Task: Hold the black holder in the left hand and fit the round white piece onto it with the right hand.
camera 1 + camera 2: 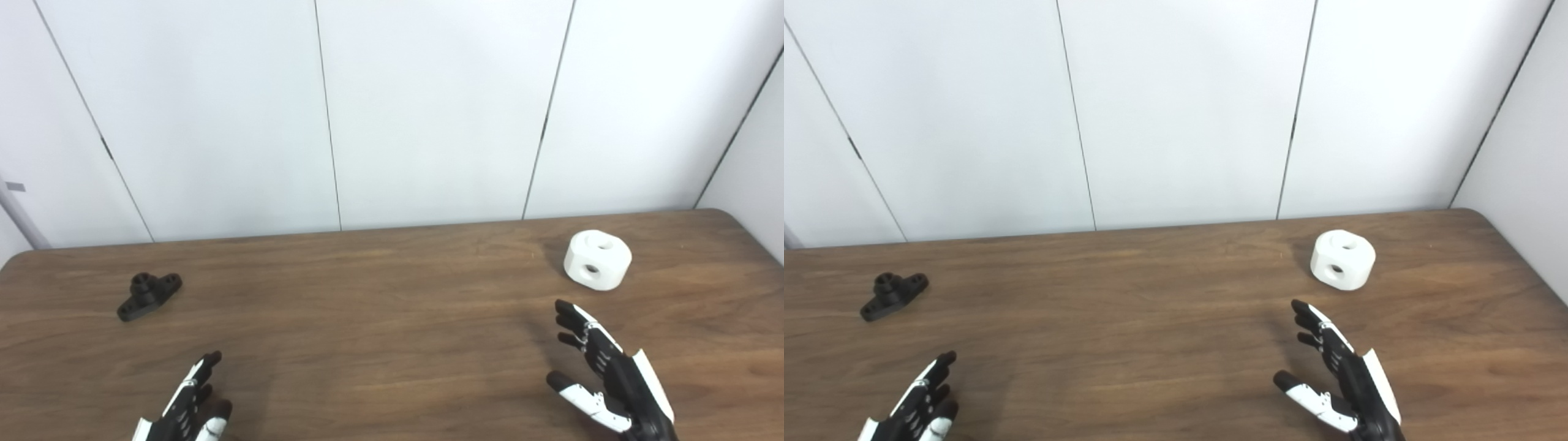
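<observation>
In the left eye view the black holder (149, 296) lies far left on the wooden table (380, 318) and the round white piece (597, 260) far right (both untouched), while the right eye view shows the left hand (915, 407) and right hand (1338, 376) empty, fingers spread.

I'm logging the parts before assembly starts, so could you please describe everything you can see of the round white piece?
The round white piece is a squat, drum-like block with rounded edges, matte white like moulded or printed plastic. One round hole opens in its top face and another in the side turned toward the camera. It sits flat on the wooden table, far right, near the back edge, casting a soft shadow to its left. Nothing touches it but the table; the open right hand is nearer the camera, clear of it.
</observation>
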`<action>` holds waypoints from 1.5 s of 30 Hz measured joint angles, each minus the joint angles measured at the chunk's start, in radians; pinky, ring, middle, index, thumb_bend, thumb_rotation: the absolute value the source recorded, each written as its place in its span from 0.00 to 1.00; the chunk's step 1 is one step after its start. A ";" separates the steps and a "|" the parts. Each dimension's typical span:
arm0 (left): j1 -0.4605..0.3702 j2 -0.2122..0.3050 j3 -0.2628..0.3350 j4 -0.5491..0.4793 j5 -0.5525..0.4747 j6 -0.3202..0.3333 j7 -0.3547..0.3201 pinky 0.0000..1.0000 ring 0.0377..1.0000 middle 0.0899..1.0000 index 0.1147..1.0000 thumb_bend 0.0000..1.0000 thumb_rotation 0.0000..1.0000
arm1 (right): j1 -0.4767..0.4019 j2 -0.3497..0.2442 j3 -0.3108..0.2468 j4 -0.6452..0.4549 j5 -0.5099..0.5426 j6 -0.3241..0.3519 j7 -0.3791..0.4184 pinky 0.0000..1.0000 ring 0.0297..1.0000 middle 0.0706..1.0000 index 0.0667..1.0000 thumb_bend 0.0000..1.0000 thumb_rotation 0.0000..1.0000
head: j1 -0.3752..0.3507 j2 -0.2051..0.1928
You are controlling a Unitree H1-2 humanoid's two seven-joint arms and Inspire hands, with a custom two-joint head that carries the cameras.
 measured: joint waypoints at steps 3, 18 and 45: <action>0.000 0.000 0.000 0.000 -0.001 0.000 0.000 0.97 1.00 1.00 0.93 0.58 0.64 | 0.000 0.000 0.000 0.000 -0.005 0.000 0.000 0.83 0.88 0.89 0.86 0.61 0.59 | 0.000 0.000; 0.000 0.000 0.000 0.000 0.000 0.000 0.000 0.96 0.99 1.00 0.93 0.56 0.63 | 0.000 0.000 0.000 0.000 -0.006 0.000 0.000 0.84 0.89 0.90 0.86 0.62 0.58 | 0.003 0.000; -0.126 -0.031 0.195 -0.176 0.247 0.173 0.218 1.00 1.00 0.98 0.65 0.73 0.05 | -0.033 -0.053 -0.027 0.058 0.048 -0.026 0.029 0.81 0.87 0.88 0.83 0.71 0.66 | 0.198 -0.052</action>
